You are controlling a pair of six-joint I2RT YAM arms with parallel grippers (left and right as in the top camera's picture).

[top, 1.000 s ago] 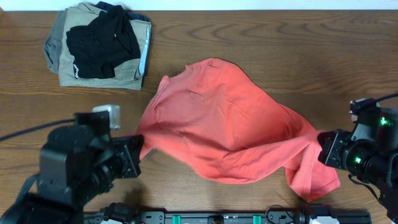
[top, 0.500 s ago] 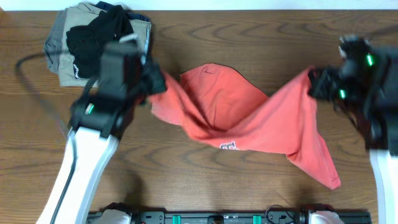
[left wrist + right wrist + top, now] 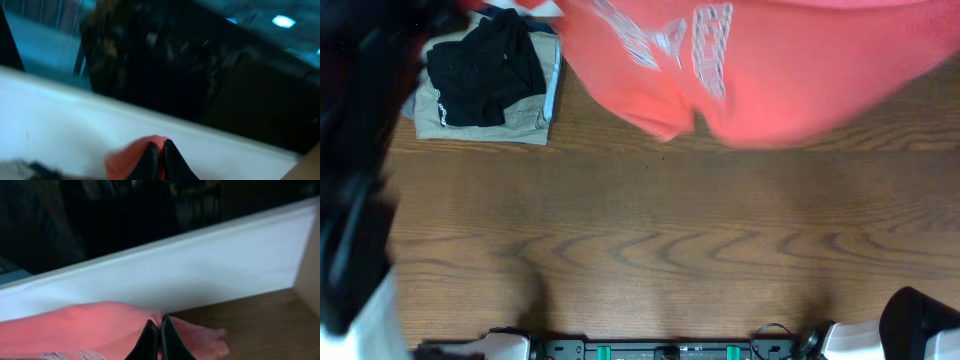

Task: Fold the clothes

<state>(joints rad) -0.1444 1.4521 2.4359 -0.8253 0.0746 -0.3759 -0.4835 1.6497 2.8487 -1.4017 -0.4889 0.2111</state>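
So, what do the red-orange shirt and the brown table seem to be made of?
The red-orange T-shirt with white lettering: soft knit fabric, probably cotton, with a matte look. It drapes in soft folds and shows no shine.
The brown table: wood or a wood-look laminate with a low sheen. Dark grain rings run across it, but the pictures do not show which of the two it is.

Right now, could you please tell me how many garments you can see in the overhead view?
3 clearly: the red-orange T-shirt lifted across the top of the view, the black garment upper left, and the khaki folded garment beneath it. That pile may hide more.
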